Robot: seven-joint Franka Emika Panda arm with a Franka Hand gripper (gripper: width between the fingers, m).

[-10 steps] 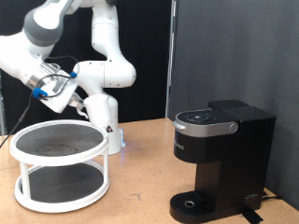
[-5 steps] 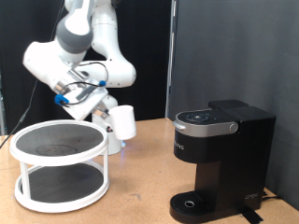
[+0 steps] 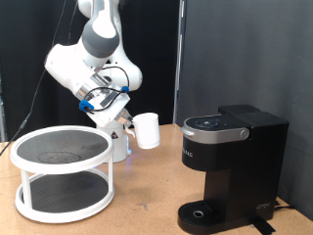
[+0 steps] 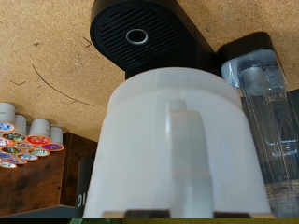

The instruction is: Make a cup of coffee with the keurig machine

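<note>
My gripper (image 3: 128, 125) is shut on the cup (image 3: 147, 130), a small white mug, and holds it in the air, tilted, to the exterior view's left of the keurig machine (image 3: 232, 168). The machine is black, its lid is shut, and its round drip tray (image 3: 201, 212) sits bare at the base. The cup hangs at about the height of the machine's top and apart from it. In the wrist view the cup (image 4: 173, 149) fills the middle, with the machine's drip tray (image 4: 138, 37) and clear water tank (image 4: 257, 93) beyond it.
A white two-tier round tray stand (image 3: 61, 172) stands on the wooden table (image 3: 147, 201) at the exterior view's left. Several coffee pods (image 4: 23, 140) sit beside a dark wooden box in the wrist view. A black curtain hangs behind.
The arm has swung from above the tray stand to the exterior view's right, carrying the cup closer to the machine.
</note>
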